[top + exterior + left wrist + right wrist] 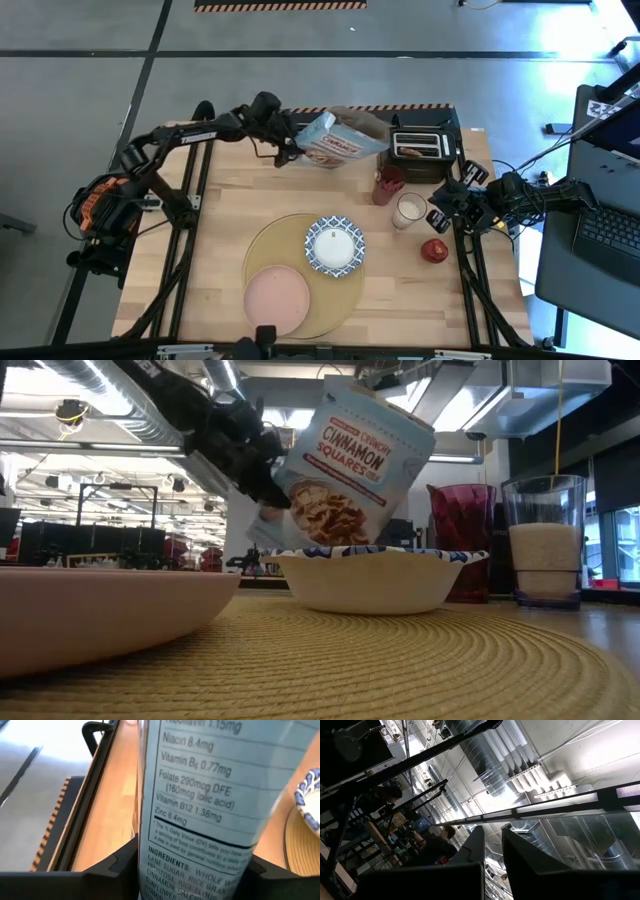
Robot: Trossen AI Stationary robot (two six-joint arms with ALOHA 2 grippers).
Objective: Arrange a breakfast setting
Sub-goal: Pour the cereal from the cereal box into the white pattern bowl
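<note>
My left gripper [288, 148] is shut on the blue cinnamon cereal box [335, 140], which it holds tilted in the air at the table's far side. In the low view the box [355, 460] shows behind the bowl. The blue-and-white bowl [335, 245] and the pink plate [278, 298] rest on the tan placemat [262, 250]. The red cup [388, 185], the milk glass [408, 210] and the red apple [435, 250] stand to the mat's right. My right gripper [442, 212] waits near the glass, shut and empty, pointing up [492, 870]. My left gripper pinches the cereal box between its two fingers [120, 865], one on each broad face, beside the narrow nutrition panel [195, 835] near the box's lower end. The fingers come from the table's left. The box is lifted clear of the table and tilted, its top toward the right.
The black toaster [425, 150] stands at the far right with a brown slice [408, 153] in its slot, right beside the box's top. Bare wood lies to the left of the placemat. A laptop [610, 225] sits off the table's right side.
</note>
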